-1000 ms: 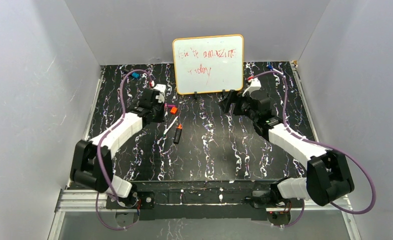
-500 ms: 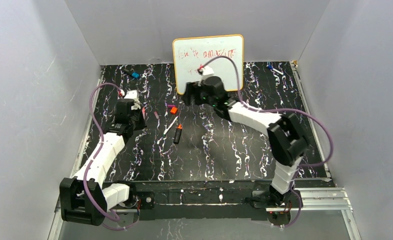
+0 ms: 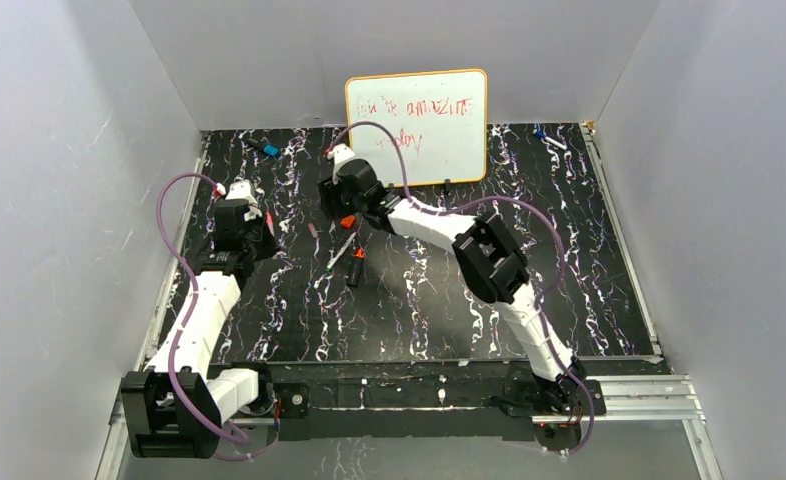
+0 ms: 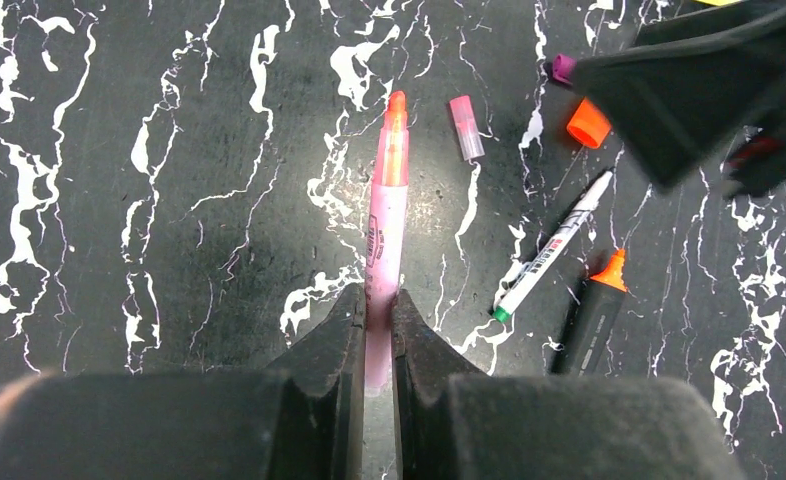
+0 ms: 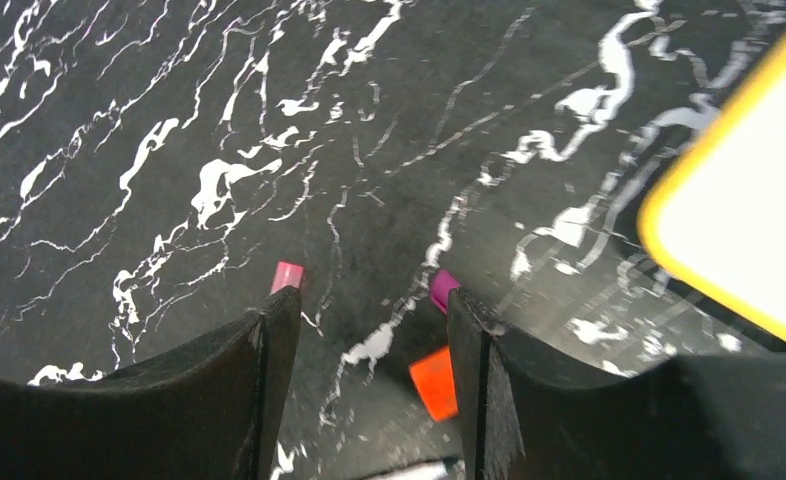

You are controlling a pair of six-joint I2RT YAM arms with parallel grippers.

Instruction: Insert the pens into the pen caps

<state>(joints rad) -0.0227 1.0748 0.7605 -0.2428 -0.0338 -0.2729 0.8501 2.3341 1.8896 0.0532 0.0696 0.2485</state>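
Swung leftward, our right claw hangs wide open over the orange cap. Our left claw pinches the pink pen, with the pink cap just ahead. We judge nothing capped yet; all three remain.

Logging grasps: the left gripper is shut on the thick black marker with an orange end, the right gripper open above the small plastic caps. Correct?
No. The left wrist view shows the left gripper shut on the slim pale pink pen; the thick black marker lies loose. The right gripper is open above the caps.
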